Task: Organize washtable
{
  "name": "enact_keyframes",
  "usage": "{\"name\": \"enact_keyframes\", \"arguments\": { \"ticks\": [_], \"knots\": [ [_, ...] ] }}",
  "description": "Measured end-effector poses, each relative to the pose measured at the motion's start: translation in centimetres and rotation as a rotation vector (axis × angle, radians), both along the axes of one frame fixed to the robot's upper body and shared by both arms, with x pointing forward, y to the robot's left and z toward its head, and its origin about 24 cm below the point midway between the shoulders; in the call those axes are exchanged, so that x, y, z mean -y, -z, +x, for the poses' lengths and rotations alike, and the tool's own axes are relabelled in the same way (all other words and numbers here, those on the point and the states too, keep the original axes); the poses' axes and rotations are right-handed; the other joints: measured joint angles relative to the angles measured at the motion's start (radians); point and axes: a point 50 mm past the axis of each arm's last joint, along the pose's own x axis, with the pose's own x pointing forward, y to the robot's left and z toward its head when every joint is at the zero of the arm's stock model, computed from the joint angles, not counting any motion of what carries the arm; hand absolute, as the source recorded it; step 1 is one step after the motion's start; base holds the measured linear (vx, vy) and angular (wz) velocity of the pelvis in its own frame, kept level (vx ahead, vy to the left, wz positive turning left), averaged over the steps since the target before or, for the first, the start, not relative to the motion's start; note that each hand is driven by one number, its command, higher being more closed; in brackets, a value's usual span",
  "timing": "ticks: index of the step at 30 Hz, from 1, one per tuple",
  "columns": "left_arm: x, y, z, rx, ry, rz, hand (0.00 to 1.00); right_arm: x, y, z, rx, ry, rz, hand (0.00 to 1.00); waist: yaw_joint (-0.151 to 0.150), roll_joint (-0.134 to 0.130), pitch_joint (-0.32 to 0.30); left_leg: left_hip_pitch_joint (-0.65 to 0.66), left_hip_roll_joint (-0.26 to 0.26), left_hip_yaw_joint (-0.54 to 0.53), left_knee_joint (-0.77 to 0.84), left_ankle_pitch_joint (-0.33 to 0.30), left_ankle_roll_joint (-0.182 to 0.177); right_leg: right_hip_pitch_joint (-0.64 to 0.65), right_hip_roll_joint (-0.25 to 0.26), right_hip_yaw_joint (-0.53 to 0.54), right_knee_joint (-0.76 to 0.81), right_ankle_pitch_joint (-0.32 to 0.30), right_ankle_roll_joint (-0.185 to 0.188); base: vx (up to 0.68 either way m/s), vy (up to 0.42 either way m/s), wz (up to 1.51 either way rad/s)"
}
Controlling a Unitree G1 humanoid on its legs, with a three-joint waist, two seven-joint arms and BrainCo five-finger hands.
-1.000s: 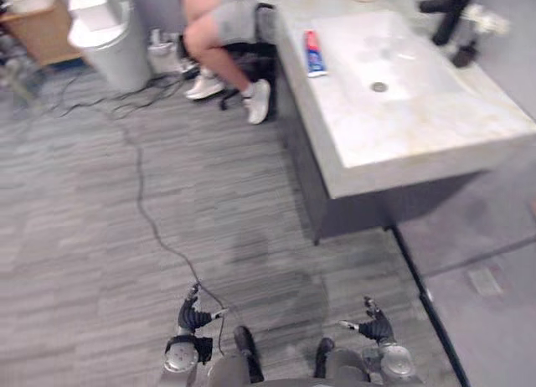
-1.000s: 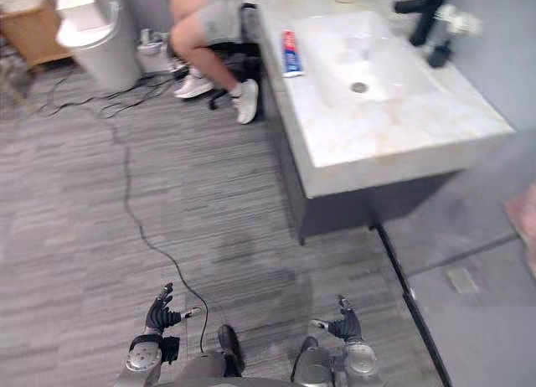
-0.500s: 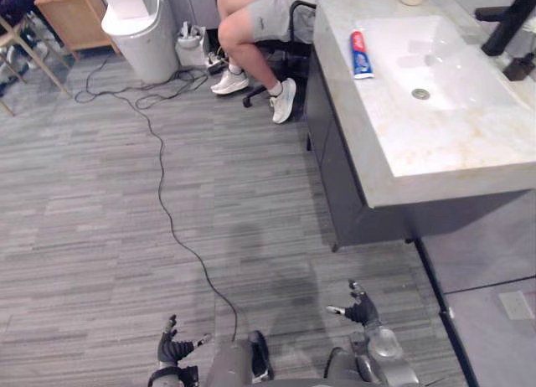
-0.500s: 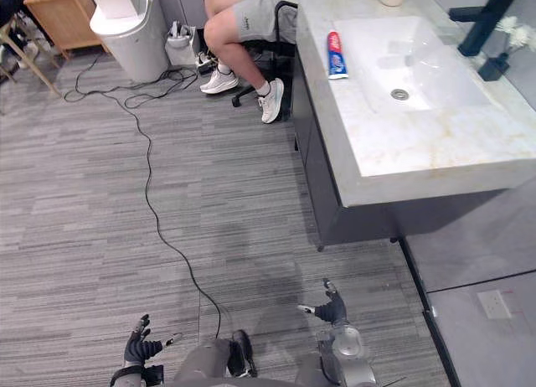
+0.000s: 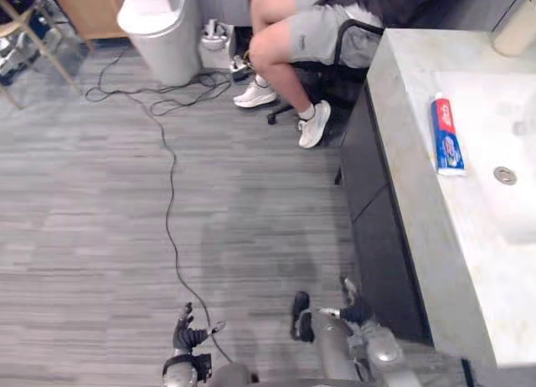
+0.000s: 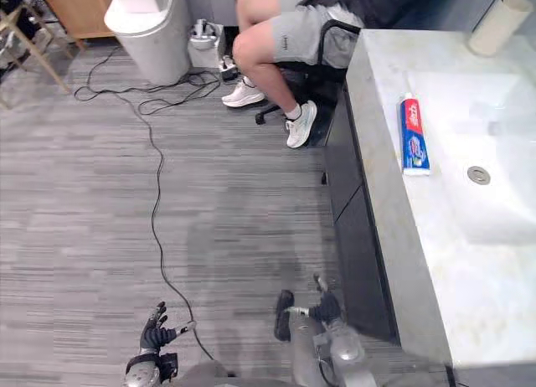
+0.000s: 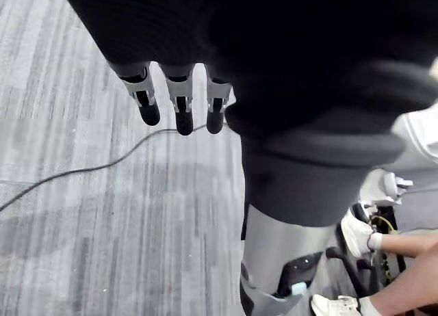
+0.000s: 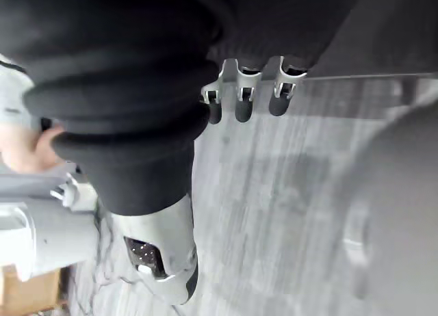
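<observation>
A: Where does the job stand?

B: At the approach, I'd say. The washtable (image 6: pixel 419 261) runs along the right of the scene. Both hands hang low over the floor, well apart from its top. Nothing on it looks tidied yet.

A: Are the hands carrying anything?

B: No. The left hand (image 6: pixel 154 332) is at the near left, its fingers (image 7: pixel 179 111) straight and slack with bare floor past them. The right hand (image 6: pixel 325 307) is at the near right, just beside the dark cabinet front under the counter. Its fingers (image 8: pixel 243 104) are loose too, and empty.

A: And what is there to organize?

B: A toothpaste tube (image 6: pixel 413 136) lies flat on the counter's left ledge, lengthwise along the edge and just beside the basin (image 6: pixel 502 136). The drain (image 6: pixel 478 175) sits to its right, down in the basin. A beige cylinder (image 6: pixel 488 25) stands at the far end of the counter; I can't tell what it is.

A: Anything in the way?

B: A person (image 6: pixel 285 35) sits by the far corner of the washtable. A white bin (image 6: pixel 146 31) stands at the far left, well clear.

A: So the next move?

B: My guess is to get closer and square to the counter. Then raise the right hand, the nearer one, over the ledge to the tube. Being flat and smooth, it probably wants a pinch across its width. Where it belongs I can't judge from here.
</observation>
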Motion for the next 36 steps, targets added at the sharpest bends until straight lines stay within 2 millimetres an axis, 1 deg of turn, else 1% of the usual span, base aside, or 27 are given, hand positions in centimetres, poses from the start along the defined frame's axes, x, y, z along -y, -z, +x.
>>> {"name": "enact_keyframes", "arguments": {
  "ticks": [2, 4, 5, 6, 7, 8, 9, 11, 12, 14, 15, 16, 17, 18, 19, 20, 21, 22, 23, 25, 26, 28, 31, 32, 33, 35, 36],
  "knots": [
    [0.1, -0.5, 0.3, 0.032, 0.008, 0.002, 0.0, -0.2, -0.1, -0.1, 0.004, 0.014, 0.009, 0.0, 0.027, -0.027, 0.0, -0.064, 0.003, 0.029, -0.046, -0.028, 0.015, 0.104, 0.0, 0.088, -0.068, -0.016, 0.009, 0.67, 0.035, -1.22],
    [0.2, -0.7, 0.5, 0.048, 0.021, -0.007, 0.0, -0.1, -0.7, 0.2, 0.036, 0.019, 0.01, 0.0, 0.045, -0.025, 0.002, -0.153, -0.002, 0.007, -0.131, -0.037, 0.026, 0.184, -0.002, 0.177, -0.113, -0.033, 0.031, 0.57, 0.149, -1.47],
    [0.3, -0.8, 0.5, 0.054, 0.021, -0.01, 0.0, 0.3, -0.9, 0.1, 0.046, 0.04, 0.008, 0.0, 0.062, -0.031, 0.005, -0.201, -0.03, -0.053, -0.245, -0.035, 0.02, 0.22, -0.017, 0.246, -0.12, -0.048, 0.056, 0.55, 0.266, -1.79],
    [0.6, -0.9, 0.8, 0.062, 0.025, -0.015, 0.0, 0.7, -1.1, 0.1, 0.056, 0.055, 0.003, 0.0, 0.081, -0.033, 0.004, -0.221, -0.068, -0.148, -0.402, -0.014, -0.014, 0.244, -0.035, 0.313, -0.115, -0.076, 0.088, 0.54, 0.302, -1.83],
    [0.7, -0.9, 0.8, 0.064, 0.026, -0.019, 0.0, 0.9, -1.1, 0.1, 0.058, 0.06, -0.001, 0.0, 0.085, -0.03, 0.003, -0.222, -0.079, -0.199, -0.487, 0.005, -0.043, 0.253, -0.039, 0.344, -0.106, -0.095, 0.107, 0.53, 0.383, -1.87],
    [1.1, -0.7, 0.3, 0.053, 0.022, -0.031, 0.0, 1.3, -1.1, -0.1, 0.053, 0.063, -0.02, 0.0, 0.084, -0.004, -0.011, -0.211, -0.076, -0.308, -0.663, 0.057, -0.095, 0.254, -0.033, 0.407, -0.058, -0.152, 0.139, 0.55, 0.481, -1.89],
    [1.7, -0.3, -0.4, 0.029, 0.015, -0.051, 0.0, 1.9, -0.7, -0.6, 0.032, 0.073, -0.038, 0.0, 0.085, 0.015, -0.025, -0.201, -0.06, -0.336, -0.669, 0.205, -0.097, 0.253, -0.02, 0.47, 0.001, -0.216, 0.172, 0.65, 0.621, -1.8],
    [0.7, -0.6, -0.2, 0.031, 0.028, -0.018, 0.0, 0.7, 0.1, -1.4, -0.016, 0.089, 0.004, 0.0, 0.075, -0.047, -0.047, -0.182, -0.092, -0.249, -0.63, 0.13, -0.059, 0.221, -0.08, 0.5, 0.074, -0.228, 0.19, 0.51, 0.465, -1.27],
    [0.3, -1.0, 0.1, 0.05, 0.029, -0.004, 0.0, 0.1, 0.4, -2.3, -0.039, 0.078, 0.012, 0.0, 0.073, -0.071, -0.056, -0.15, -0.085, -0.168, -0.598, 0.093, -0.022, 0.196, -0.104, 0.484, 0.121, -0.205, 0.222, 0.43, 0.341, -1.46],
    [0.3, -1.0, 0.1, 0.048, 0.029, -0.002, 0.0, -0.5, 0.5, -2.4, -0.045, 0.068, 0.015, 0.0, 0.078, -0.076, -0.061, -0.059, -0.058, -0.016, -0.599, 0.054, 0.007, 0.145, -0.133, 0.4, 0.197, -0.171, 0.244, 0.37, 0.339, -1.81],
    [0.3, -0.9, 0.1, 0.047, 0.029, -0.002, 0.0, -0.6, 0.5, -2.1, -0.043, 0.062, 0.018, 0.0, 0.079, -0.075, -0.062, -0.03, -0.052, 0.029, -0.616, 0.054, 0.007, 0.117, -0.148, 0.347, 0.219, -0.169, 0.249, 0.2, 0.247, -2.25],
    [0.2, -0.9, -0.1, 0.042, 0.028, 0.0, 0.0, -1.1, 0.8, -1.1, -0.047, 0.038, 0.018, 0.0, 0.076, -0.063, -0.062, 0.03, -0.032, 0.111, -0.654, 0.051, 0.013, 0.062, -0.179, 0.129, 0.231, -0.17, 0.245, 0.14, 0.214, -2.16],
    [0.1, -0.9, 0.0, 0.041, 0.03, 0.004, 0.0, -1.2, 1.1, -0.7, -0.062, 0.025, 0.015, 0.0, 0.076, -0.057, -0.063, 0.061, -0.021, 0.156, -0.674, 0.045, 0.022, 0.04, -0.195, -0.019, 0.225, -0.169, 0.229, 0.13, 0.191, -2.1],
    [0.0, -0.9, 0.1, 0.041, 0.031, 0.007, 0.0, -1.3, 1.3, -0.5, -0.073, 0.019, 0.013, 0.0, 0.077, -0.054, -0.064, 0.078, -0.018, 0.171, -0.684, 0.04, 0.023, 0.032, -0.201, -0.103, 0.214, -0.165, 0.206, 0.14, 0.136, -1.79],
    [-0.5, -1.0, 0.7, 0.046, 0.036, 0.019, 0.0, -1.2, 1.6, -0.1, -0.091, 0.014, 0.002, 0.0, 0.076, -0.054, -0.064, 0.1, -0.018, 0.218, -0.689, 0.039, 0.021, 0.023, -0.192, -0.239, 0.133, -0.132, 0.155, 0.12, 0.054, -1.34],
    [-0.6, -1.0, 1.1, 0.045, 0.041, 0.023, 0.0, -0.9, 1.7, -0.2, -0.097, 0.018, -0.003, 0.0, 0.073, -0.055, -0.065, 0.106, -0.023, 0.225, -0.687, 0.038, 0.021, 0.025, -0.176, -0.245, 0.088, -0.111, 0.141, 0.18, -0.006, -1.22],
    [-0.9, -1.1, 1.9, 0.049, 0.05, 0.033, 0.0, -0.1, 2.1, -0.7, -0.117, 0.042, -0.013, 0.0, 0.068, -0.061, -0.068, 0.112, -0.035, 0.229, -0.656, 0.022, 0.007, 0.032, -0.149, -0.21, 0.027, -0.06, 0.129, 0.14, -0.054, -0.57],
    [-0.9, -1.1, 2.1, 0.048, 0.048, 0.031, 0.0, 0.8, 2.4, -1.0, -0.135, 0.06, -0.03, 0.0, 0.063, -0.042, -0.068, 0.115, -0.021, 0.223, -0.631, 0.003, 0.004, 0.047, -0.144, -0.205, 0.025, -0.055, 0.146, 0.2, -0.039, -0.58],
    [-0.9, -1.0, 2.1, 0.046, 0.044, 0.029, 0.0, 2.2, 3.1, -1.8, -0.18, 0.105, -0.052, 0.0, 0.046, -0.012, -0.066, 0.105, 0.005, 0.212, -0.557, -0.011, -0.007, 0.065, -0.127, -0.188, 0.018, -0.062, 0.15, 0.14, -0.015, -0.44],
    [-0.5, -0.7, 2.0, 0.036, 0.041, 0.016, 0.0, 4.1, 4.0, -3.6, -0.252, 0.172, -0.072, 0.0, 0.032, 0.02, -0.057, 0.066, 0.056, 0.168, -0.372, -0.01, -0.007, 0.109, -0.097, -0.152, -0.01, -0.065, 0.148, 0.17, -0.016, -0.65],
    [-0.2, -0.2, 1.7, 0.014, 0.029, -0.001, 0.0, 4.9, 4.4, -4.5, -0.289, 0.213, -0.075, 0.0, 0.042, 0.025, -0.049, 0.025, 0.066, 0.091, -0.287, -0.032, 0.0, 0.135, -0.081, -0.114, -0.022, -0.067, 0.143, 0.2, 0.025, -1.07],
    [0.2, 0.3, 1.4, -0.013, 0.027, -0.019, 0.0, 6.1, 4.6, -5.1, -0.312, 0.278, -0.075, 0.0, 0.049, 0.022, -0.052, 0.023, 0.023, -0.004, -0.357, -0.067, -0.011, 0.155, -0.082, -0.046, -0.032, -0.067, 0.143, 0.16, 0.066, -1.1],
    [0.4, 0.5, 1.3, -0.026, 0.032, -0.023, 0.0, 6.8, 4.7, -5.2, -0.316, 0.341, -0.069, 0.0, 0.048, 0.014, -0.049, -0.007, -0.026, -0.187, -0.54, -0.062, -0.023, 0.157, -0.084, 0.049, -0.033, -0.064, 0.151, 0.13, 0.152, -0.98],
    [0.4, 0.5, 1.3, -0.027, 0.031, -0.022, 0.0, 7.0, 4.8, -5.4, -0.321, 0.347, -0.071, 0.0, 0.049, 0.026, -0.054, -0.004, -0.035, -0.239, -0.617, -0.03, -0.054, 0.159, -0.079, 0.084, -0.037, -0.061, 0.177, 0.11, 0.23, -0.89],
    [0.3, 0.8, 1.1, -0.047, 0.03, -0.019, 0.0, 7.4, 4.9, -5.7, -0.336, 0.352, -0.079, 0.0, 0.05, 0.032, -0.055, 0.002, -0.032, -0.239, -0.64, 0.031, -0.063, 0.169, -0.074, 0.112, -0.045, -0.058, 0.202, 0.14, 0.281, -0.86],
    [-0.4, 1.1, 0.6, -0.072, 0.032, 0.002, 0.0, 6.7, 5.3, -6.3, -0.356, 0.353, -0.057, 0.0, 0.043, 0.006, -0.07, 0.026, -0.055, -0.218, -0.66, 0.026, -0.053, 0.192, -0.094, 0.136, -0.091, -0.04, 0.23, 0.12, 0.215, -0.38],
    [-0.9, 1.1, 0.7, -0.079, 0.035, 0.016, 0.0, 6.1, 5.8, -7.3, -0.389, 0.362, -0.038, 0.0, 0.041, -0.009, -0.077, 0.032, -0.081, -0.202, -0.674, 0.025, -0.041, 0.2, -0.121, 0.146, -0.119, -0.03, 0.246, 0.09, 0.206, -0.14]
  ]
}}
